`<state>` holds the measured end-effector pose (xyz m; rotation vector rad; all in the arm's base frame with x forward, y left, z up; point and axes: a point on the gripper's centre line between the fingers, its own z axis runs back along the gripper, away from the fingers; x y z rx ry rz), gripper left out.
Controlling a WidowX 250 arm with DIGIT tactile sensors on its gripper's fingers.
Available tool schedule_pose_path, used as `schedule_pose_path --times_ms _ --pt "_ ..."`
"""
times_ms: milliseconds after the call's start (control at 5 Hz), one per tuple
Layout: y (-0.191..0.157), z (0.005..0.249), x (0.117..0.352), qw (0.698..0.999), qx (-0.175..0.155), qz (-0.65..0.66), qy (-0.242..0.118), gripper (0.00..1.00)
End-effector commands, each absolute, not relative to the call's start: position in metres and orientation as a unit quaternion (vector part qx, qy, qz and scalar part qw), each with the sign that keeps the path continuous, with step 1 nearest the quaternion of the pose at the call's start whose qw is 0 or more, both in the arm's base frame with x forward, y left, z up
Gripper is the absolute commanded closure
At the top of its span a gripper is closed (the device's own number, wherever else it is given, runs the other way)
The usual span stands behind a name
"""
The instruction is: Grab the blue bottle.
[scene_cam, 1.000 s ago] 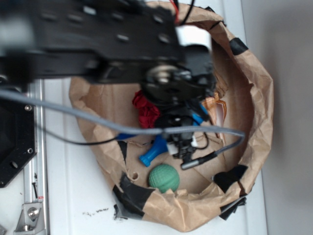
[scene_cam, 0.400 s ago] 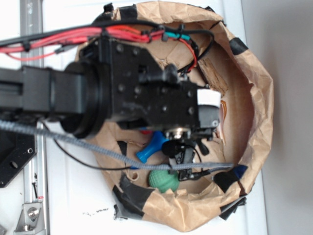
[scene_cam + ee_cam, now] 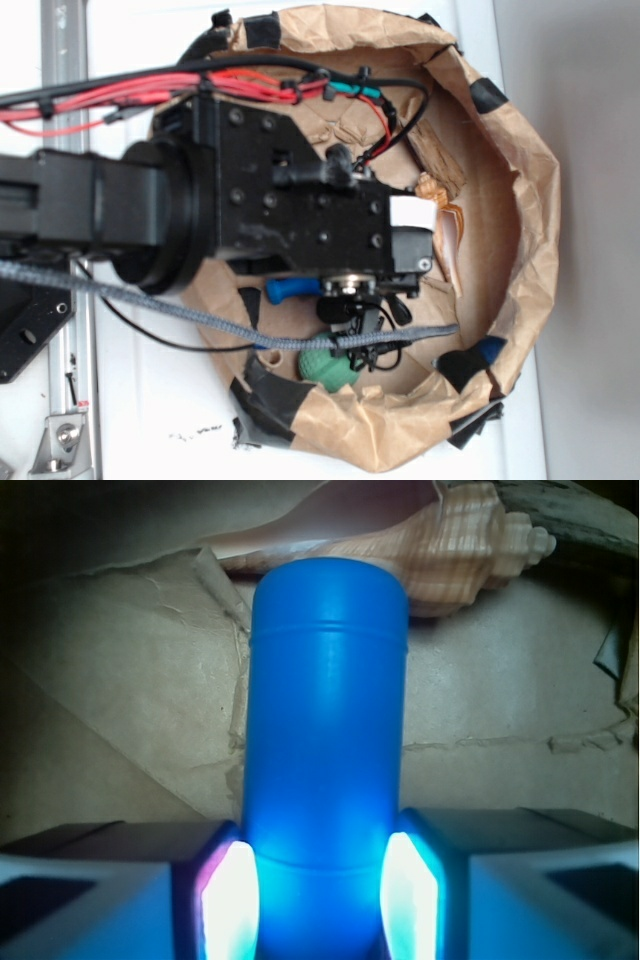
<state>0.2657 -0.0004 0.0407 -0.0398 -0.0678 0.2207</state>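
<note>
Straddling the blue bottle (image 3: 325, 750), the gripper (image 3: 320, 895) has one jaw on each side of the bottle's body in the wrist view, with the lit pads (image 3: 232, 900) at the plastic on both flanks; the jaws appear pinched on the bottle, though whether they bear at full force cannot be told. The bottle lies on the brown paper floor of a crumpled paper-walled bin (image 3: 530, 230), its rounded end pointing away from the camera toward a spiral seashell (image 3: 440, 540) resting just beyond it. In the exterior view only a short blue length of the bottle (image 3: 290, 289) shows at the left of the wrist housing; the rest is hidden under the arm. To complete the grasp well, hold the closure firm and centred on the body, since smooth plastic is likely to slip if gripped near a taper, and raise straight up before any sideways travel. A green textured ball (image 3: 325, 368) lies near the bottle toward the near wall, partly behind a grey cable (image 3: 150, 300), and a lateral drag could nudge it. The paper walls stand on all sides and the seashell closes off the far end, so the open room is judged to be overhead; clear the rim before translating.
</note>
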Motion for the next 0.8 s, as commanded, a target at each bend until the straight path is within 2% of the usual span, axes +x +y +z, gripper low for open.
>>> schedule_pose_path --times_ms 0,200,600 --pt "0.020 0.055 0.270 0.993 -0.018 0.108 -0.044 0.00" --pt "0.026 0.059 0.279 0.995 0.002 0.084 -0.048 0.00" --pt "0.021 0.024 0.290 0.997 -0.012 0.078 -0.001 0.00"
